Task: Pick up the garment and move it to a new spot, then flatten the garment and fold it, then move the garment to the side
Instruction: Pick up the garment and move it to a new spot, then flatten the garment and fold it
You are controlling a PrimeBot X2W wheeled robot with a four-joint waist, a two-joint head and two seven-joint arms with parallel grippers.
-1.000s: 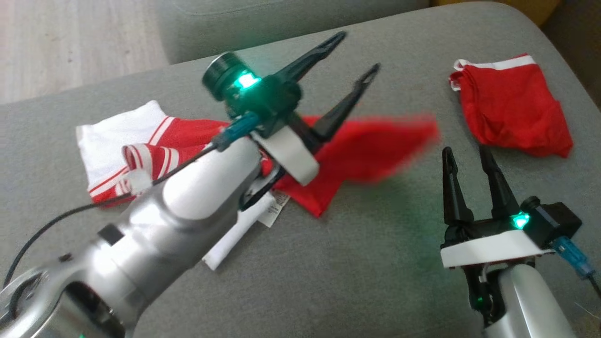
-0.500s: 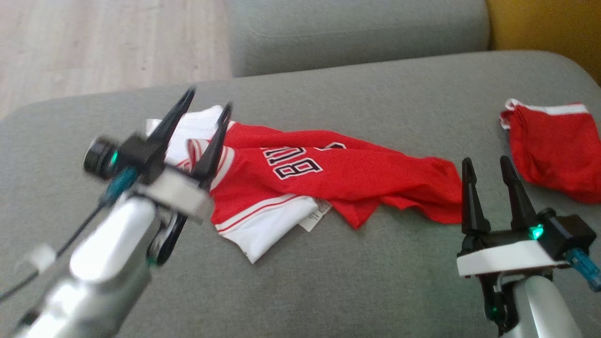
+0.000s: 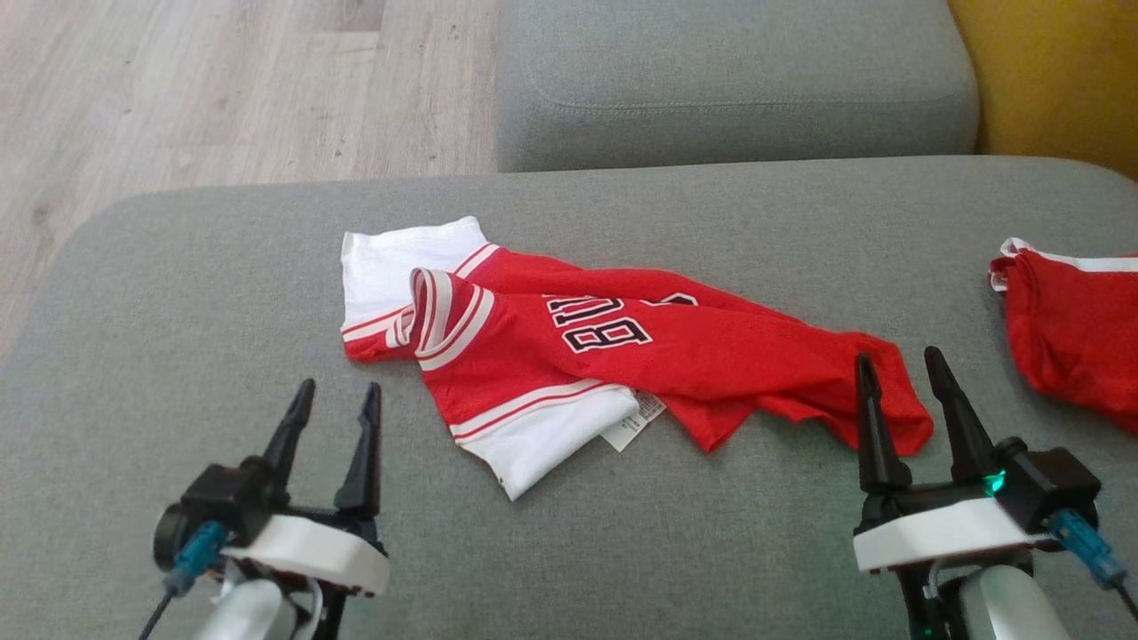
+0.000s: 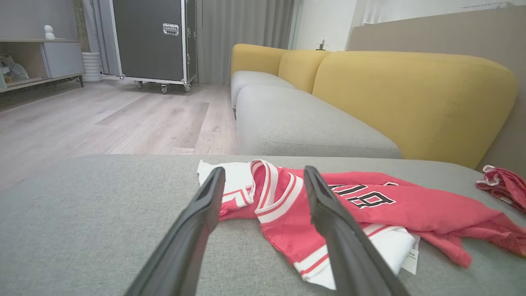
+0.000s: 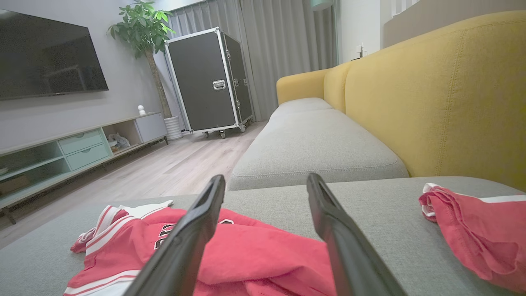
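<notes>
A red and white jersey, the garment, lies crumpled on the grey sofa cushion, with black lettering facing up and a white tag at its near edge. It also appears as the garment and the garment in the wrist views. My left gripper stands open at the lower left, short of the garment, with nothing between its fingers. Open as well, my right gripper sits at the lower right, its fingertips by the garment's right end.
A second red cloth with white trim lies at the cushion's right edge. Beyond is another grey cushion, a yellow backrest on the right and wooden floor on the left.
My left arm has pulled back from over the garment to the lower left, open and empty. The garment now lies still on the cushion. The head camera has shifted.
</notes>
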